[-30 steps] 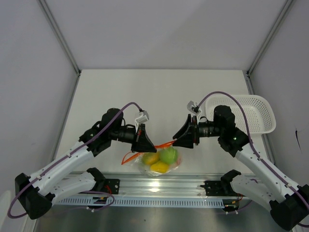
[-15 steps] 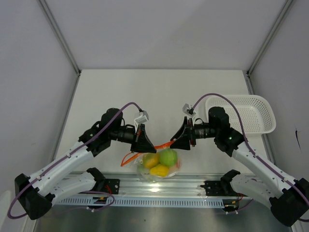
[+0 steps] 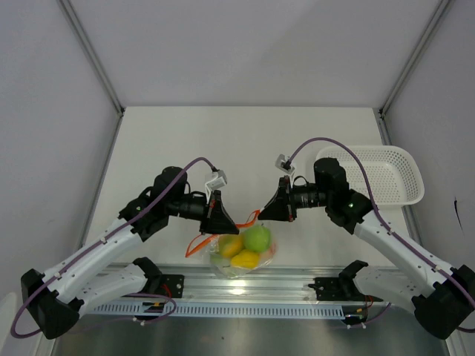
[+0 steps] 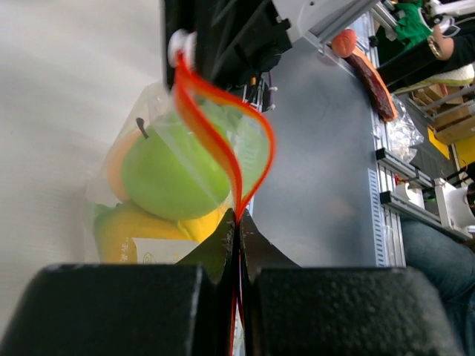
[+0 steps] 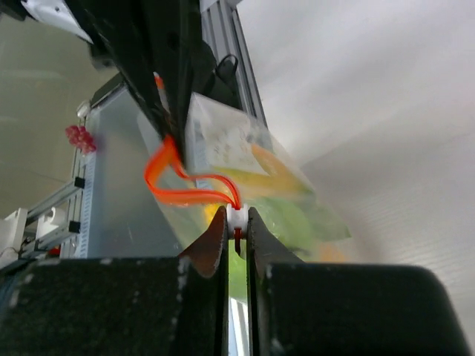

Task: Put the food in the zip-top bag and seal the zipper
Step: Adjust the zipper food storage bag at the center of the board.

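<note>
The zip-top bag [image 3: 241, 251] lies at the near table edge, between my two grippers, and holds the food: a green apple [image 3: 257, 239] and yellow-orange fruits [image 3: 243, 259]. Its orange-red zipper [image 3: 249, 220] runs from one gripper to the other. My left gripper [image 3: 236, 222] is shut partway along the zipper [image 4: 215, 133], whose two strips bow apart past the fingertips. The apple [image 4: 171, 174] shows through the plastic. My right gripper [image 5: 237, 215] is shut on the white slider [image 5: 237, 217] at the zipper's [image 5: 178, 194] right end.
A white mesh basket [image 3: 378, 174] stands at the right, behind my right arm. The metal rail [image 3: 245, 285] with the arm bases runs just in front of the bag. Grey walls close in the table on three sides.
My right gripper has moved left to the bag and shut on the zipper's white slider. The left gripper has kept its hold.
</note>
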Motion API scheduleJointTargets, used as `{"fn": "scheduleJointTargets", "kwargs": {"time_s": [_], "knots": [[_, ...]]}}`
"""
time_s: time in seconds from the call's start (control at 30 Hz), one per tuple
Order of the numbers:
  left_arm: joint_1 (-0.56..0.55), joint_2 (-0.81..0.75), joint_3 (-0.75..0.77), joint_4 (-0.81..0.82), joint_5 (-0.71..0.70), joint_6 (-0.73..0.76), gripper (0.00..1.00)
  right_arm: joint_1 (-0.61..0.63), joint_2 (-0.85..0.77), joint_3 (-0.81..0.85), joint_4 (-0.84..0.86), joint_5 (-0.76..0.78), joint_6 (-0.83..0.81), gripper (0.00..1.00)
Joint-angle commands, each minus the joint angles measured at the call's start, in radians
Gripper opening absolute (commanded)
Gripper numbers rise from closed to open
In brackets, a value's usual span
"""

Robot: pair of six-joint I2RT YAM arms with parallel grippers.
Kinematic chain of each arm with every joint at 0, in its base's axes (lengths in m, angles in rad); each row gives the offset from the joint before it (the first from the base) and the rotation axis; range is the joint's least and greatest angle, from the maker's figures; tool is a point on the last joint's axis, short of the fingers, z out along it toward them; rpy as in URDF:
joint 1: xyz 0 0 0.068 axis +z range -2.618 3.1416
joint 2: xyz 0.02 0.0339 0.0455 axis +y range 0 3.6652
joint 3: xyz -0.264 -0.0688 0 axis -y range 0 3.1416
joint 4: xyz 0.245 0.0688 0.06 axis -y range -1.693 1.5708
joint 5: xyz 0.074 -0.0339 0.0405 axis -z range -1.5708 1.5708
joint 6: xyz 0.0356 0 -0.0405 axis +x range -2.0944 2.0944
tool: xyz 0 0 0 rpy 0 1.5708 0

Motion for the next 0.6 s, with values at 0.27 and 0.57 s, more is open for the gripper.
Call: {"fn": "scheduleJointTargets", "kwargs": {"time_s": [0.27,0.57], "knots": [[0.010,0.038,0.063,-0.107,-0.135,0.036,0.00,0.274,0.003,0.338,-0.334,0.438,-0.185,0.00],[0.009,-0.070,0.030,-0.082,-0.221,0.058,0.56,0.272,-0.018,0.263,-0.280,0.453,-0.154,0.00]]}}
